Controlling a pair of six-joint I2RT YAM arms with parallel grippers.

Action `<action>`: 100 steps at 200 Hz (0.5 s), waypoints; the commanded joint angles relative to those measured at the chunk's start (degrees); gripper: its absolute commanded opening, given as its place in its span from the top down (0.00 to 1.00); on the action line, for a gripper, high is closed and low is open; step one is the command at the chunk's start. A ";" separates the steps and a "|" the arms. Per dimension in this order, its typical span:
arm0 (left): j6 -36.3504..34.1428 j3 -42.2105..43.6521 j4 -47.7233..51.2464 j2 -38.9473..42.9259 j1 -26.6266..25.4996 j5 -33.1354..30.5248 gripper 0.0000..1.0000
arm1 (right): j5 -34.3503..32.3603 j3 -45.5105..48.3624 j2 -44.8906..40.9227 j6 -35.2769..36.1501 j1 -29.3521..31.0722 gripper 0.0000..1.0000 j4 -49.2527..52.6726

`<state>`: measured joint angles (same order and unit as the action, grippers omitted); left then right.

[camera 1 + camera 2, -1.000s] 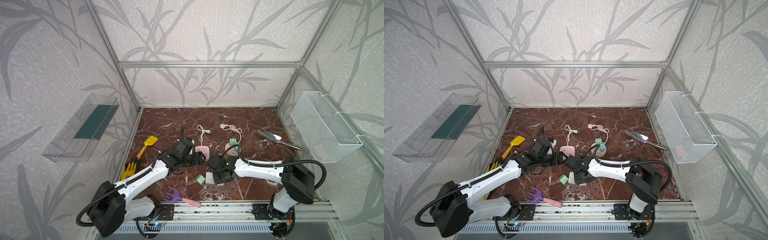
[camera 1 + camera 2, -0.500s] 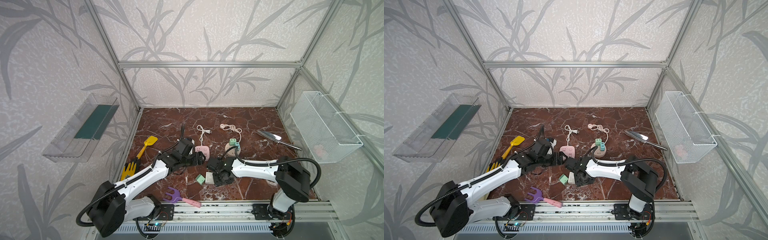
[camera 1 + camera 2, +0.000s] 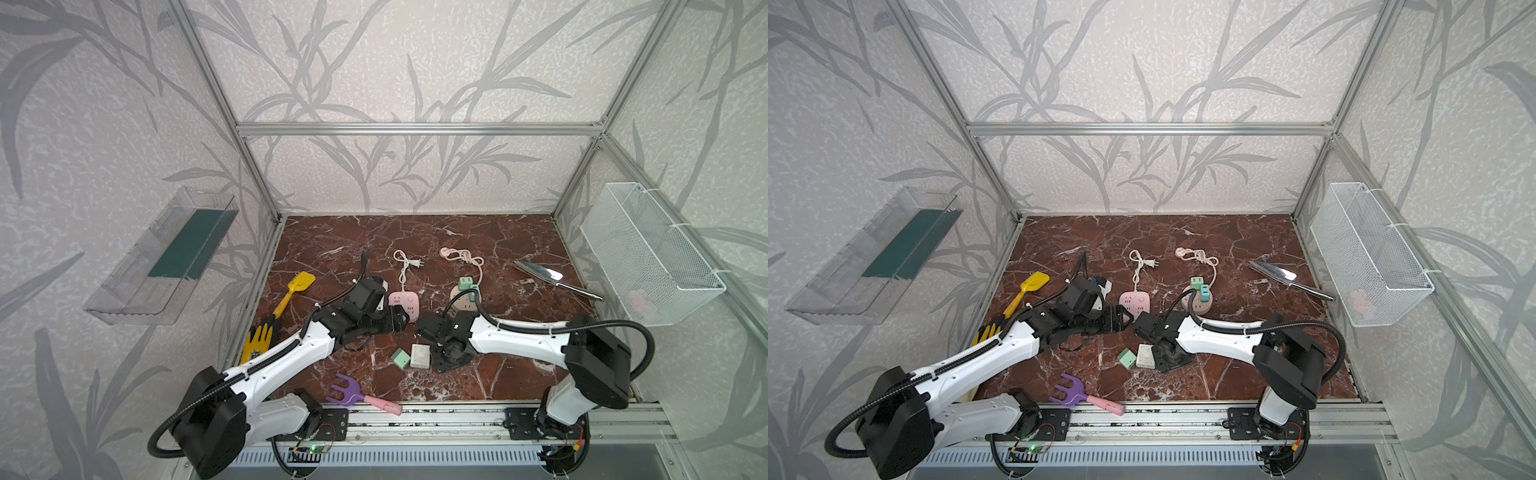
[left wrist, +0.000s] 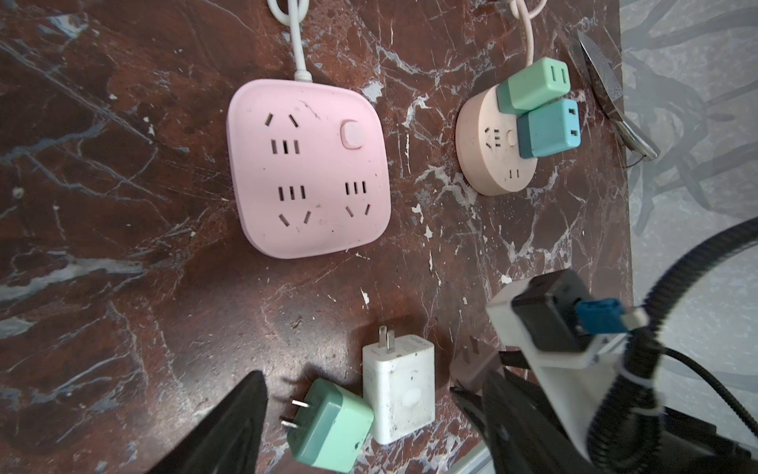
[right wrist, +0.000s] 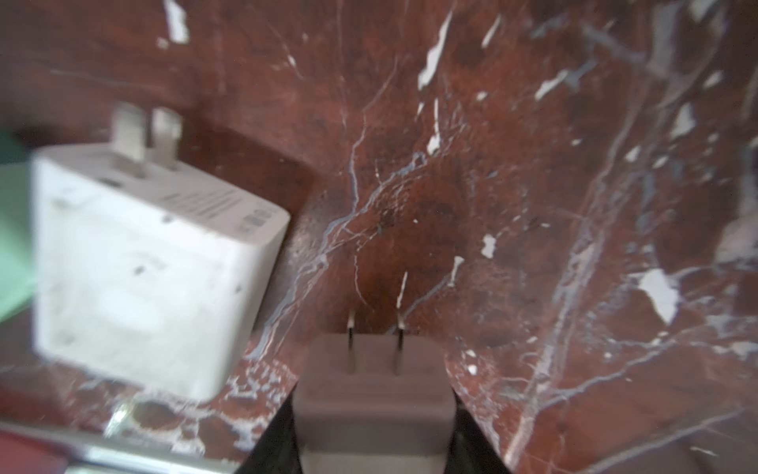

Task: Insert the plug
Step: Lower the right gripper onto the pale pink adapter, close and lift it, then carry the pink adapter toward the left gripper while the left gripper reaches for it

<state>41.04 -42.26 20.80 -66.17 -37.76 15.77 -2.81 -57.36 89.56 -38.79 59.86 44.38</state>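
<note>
One grey-brown two-prong plug (image 5: 369, 361) is sitting clamped between the jaws of the right gripper (image 5: 371, 406), in front of the pink square power strip (image 4: 307, 172). Also in front of the strip, a white cube charger (image 4: 400, 394) and a mint-green plug (image 4: 332, 427) are lying touching. Closer to the strip, the left gripper (image 3: 398, 322) is hovering with jaws apart. Right of the strip, a round beige socket (image 4: 492, 172) is carrying two adapters (image 4: 533, 88).
</note>
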 commanded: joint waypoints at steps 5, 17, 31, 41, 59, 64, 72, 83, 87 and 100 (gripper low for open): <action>-2.27 -2.11 4.08 2.77 -0.21 8.40 0.23 | 4.42 -3.20 -8.58 13.98 -0.72 1.00 3.08; -1.99 -2.35 4.31 3.04 -0.38 13.23 0.24 | 5.62 -4.43 -10.73 17.15 -0.73 1.00 3.40; -1.20 -2.82 4.56 2.67 -0.95 17.58 0.27 | 6.94 -4.95 -12.77 20.23 -0.71 1.00 2.21; -0.43 -3.31 4.31 2.59 -1.59 19.61 0.30 | 7.71 -5.63 -13.64 21.73 -0.74 1.00 1.68; 2.24 -3.21 1.70 2.92 -1.89 22.01 0.32 | 8.79 -7.18 -13.76 23.60 -0.71 1.00 1.50; 2.86 -3.11 0.96 3.03 -1.96 22.38 0.32 | 8.96 -7.60 -13.56 24.01 -0.76 1.00 1.59; 3.78 -2.85 -0.89 3.30 -1.97 23.16 0.33 | 8.76 -8.35 -13.22 24.39 -0.74 1.00 1.75; 5.24 -2.44 -3.12 3.61 -1.98 23.69 0.34 | 8.36 -9.14 -12.84 24.51 -0.72 1.00 1.81; 5.63 -2.31 -3.84 3.63 -1.97 23.92 0.35 | 8.41 -9.29 -12.76 24.68 -0.79 1.00 1.64; 6.56 -1.96 -5.51 3.47 -1.99 24.81 0.38 | 8.31 -9.84 -12.57 24.61 -0.74 1.00 1.17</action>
<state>44.62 -43.90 20.34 -63.94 -39.68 36.56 4.82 -64.95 76.82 -16.75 59.22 45.28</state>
